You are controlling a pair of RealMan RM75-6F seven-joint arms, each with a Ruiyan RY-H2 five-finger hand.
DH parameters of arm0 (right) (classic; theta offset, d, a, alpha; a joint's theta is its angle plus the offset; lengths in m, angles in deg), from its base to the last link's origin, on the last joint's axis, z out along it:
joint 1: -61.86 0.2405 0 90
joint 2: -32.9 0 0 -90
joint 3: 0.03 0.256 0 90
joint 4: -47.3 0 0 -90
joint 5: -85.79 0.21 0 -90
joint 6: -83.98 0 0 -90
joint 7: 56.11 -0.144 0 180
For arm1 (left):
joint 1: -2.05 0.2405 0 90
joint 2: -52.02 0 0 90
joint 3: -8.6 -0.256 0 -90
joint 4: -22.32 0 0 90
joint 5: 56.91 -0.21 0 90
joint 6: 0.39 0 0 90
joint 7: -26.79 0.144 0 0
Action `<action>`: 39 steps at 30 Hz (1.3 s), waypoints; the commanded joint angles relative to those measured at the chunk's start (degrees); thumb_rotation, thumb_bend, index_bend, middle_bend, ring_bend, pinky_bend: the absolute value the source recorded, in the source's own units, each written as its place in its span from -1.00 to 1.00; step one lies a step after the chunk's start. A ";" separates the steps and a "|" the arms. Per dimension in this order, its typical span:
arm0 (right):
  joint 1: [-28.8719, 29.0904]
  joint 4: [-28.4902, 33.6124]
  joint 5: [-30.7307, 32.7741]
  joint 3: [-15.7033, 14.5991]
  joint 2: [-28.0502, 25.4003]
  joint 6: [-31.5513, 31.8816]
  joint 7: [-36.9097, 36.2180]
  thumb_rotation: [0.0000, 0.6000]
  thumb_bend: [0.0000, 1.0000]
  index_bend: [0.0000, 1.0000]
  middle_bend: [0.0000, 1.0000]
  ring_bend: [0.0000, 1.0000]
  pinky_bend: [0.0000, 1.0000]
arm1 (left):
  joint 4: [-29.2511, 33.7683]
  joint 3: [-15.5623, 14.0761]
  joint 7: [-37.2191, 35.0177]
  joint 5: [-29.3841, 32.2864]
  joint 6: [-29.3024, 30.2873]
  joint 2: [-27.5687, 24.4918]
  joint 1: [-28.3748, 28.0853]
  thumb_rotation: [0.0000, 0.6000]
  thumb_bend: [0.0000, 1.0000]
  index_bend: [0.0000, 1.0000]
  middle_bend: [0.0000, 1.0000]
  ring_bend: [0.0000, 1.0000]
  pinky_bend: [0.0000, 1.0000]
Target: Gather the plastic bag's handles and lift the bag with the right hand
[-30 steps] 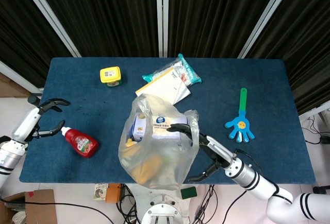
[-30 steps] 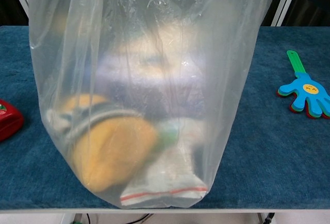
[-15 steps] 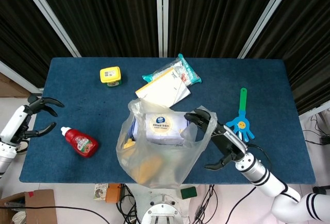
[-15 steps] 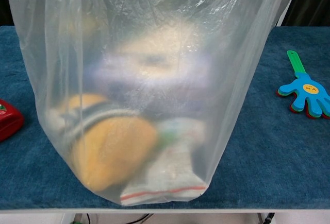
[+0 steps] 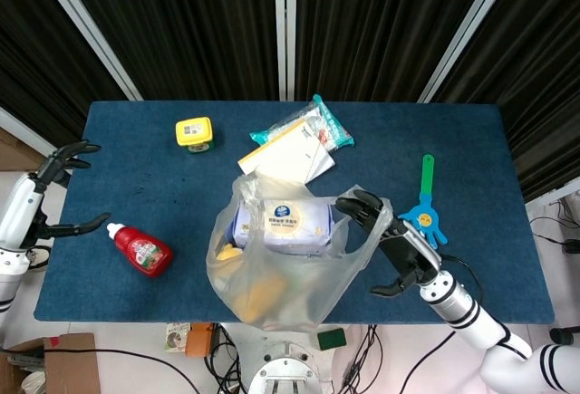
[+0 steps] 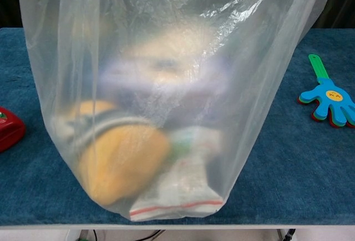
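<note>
Right hand (image 5: 385, 235) shows only in the head view, at the bag's (image 5: 281, 263) right edge, its dark fingers (image 5: 355, 204) hooked into a handle loop there with the thin plastic draped over them, so it holds the bag by that handle; the thumb sticks out low and free. That view looks down into the open mouth, where a white pack (image 5: 288, 224) with a blue round logo lies on top and something yellow sits beneath it. From the chest view the bag (image 6: 166, 86) fills nearly the whole frame and neither hand can be seen; through the film show a blurred orange-yellow lump at lower left and a clear pouch with a red strip at the bottom, right at the near edge of the blue table (image 6: 299, 174). Left hand (image 5: 50, 195) hangs off the table's left edge, fingers spread, holding nothing, near a red bottle (image 5: 140, 249) that the chest view cuts to a red corner. Right of the bag lies a blue clapper (image 5: 424, 213), apart from it in both views. Only the head view shows the yellow tub (image 5: 194, 132), the papers (image 5: 288, 155) and the teal packet (image 5: 313, 124) at the back
</note>
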 commanded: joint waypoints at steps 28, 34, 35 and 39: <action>0.44 -0.77 -0.21 1.07 1.50 -0.83 -0.07 1.00 -0.86 -0.91 -0.85 -1.00 -0.94 | 11.96 9.32 33.73 -2.70 -7.00 15.16 -13.09 1.00 -0.89 -0.90 -0.76 -0.85 -0.56; 0.60 -1.27 -0.15 1.24 1.85 -0.89 -0.57 1.00 -0.85 -0.91 -0.85 -1.00 -0.94 | 12.56 10.83 34.23 0.94 -10.80 17.77 -16.18 1.00 -0.91 -0.90 -0.76 -0.85 -0.56; 0.62 -1.32 -0.15 1.24 1.87 -0.91 -0.63 1.00 -0.85 -0.91 -0.85 -1.00 -0.94 | 12.60 11.11 34.33 1.43 -11.05 18.06 -16.48 1.00 -0.92 -0.90 -0.76 -0.85 -0.56; 0.74 -1.73 -0.19 1.29 1.94 -0.87 -1.29 1.00 -0.85 -0.91 -0.85 -1.00 -0.94 | 12.96 12.77 35.63 5.04 -12.71 20.01 -18.27 1.00 -0.92 -0.90 -0.76 -0.85 -0.57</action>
